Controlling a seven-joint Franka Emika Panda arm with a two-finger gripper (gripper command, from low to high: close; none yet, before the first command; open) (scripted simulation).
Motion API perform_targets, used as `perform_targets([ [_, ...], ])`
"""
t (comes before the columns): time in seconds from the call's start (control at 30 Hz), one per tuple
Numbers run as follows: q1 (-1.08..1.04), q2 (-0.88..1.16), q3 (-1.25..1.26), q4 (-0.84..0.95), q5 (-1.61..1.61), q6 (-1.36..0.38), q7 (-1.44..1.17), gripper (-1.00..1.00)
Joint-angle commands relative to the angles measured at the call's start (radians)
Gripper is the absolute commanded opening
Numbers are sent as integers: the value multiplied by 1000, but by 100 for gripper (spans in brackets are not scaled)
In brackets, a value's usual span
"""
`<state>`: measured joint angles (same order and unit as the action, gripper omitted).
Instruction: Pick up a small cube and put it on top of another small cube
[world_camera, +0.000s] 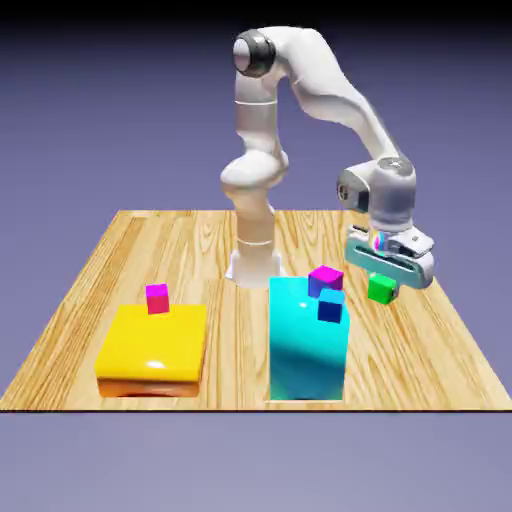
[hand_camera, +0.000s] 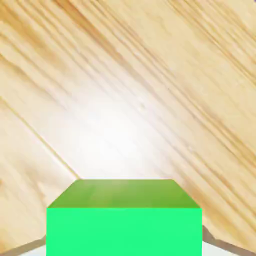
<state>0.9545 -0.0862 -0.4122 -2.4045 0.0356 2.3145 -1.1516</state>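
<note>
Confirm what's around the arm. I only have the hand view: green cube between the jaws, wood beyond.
Observer: The green cube hangs to the exterior view's right of a tall cyan block.
Operator: Any cubes to stack on?
Observer: A magenta cube and a blue cube sit on the cyan block.
Operator: Others?
Observer: A second magenta cube sits on a yellow block.

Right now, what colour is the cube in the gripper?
Bright green cube, plain; the hand view shows it best.
</note>
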Motion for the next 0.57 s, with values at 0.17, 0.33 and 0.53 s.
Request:
perform_targets([
  [0.17, -155, -176, -6, 98, -129, -260, -234, -100],
  [0.33, -189, -179, -17, 65, -148, -229, -293, -100],
  [0.53, -190, -155, -23, 29, -143, -170, -298, 100],
])
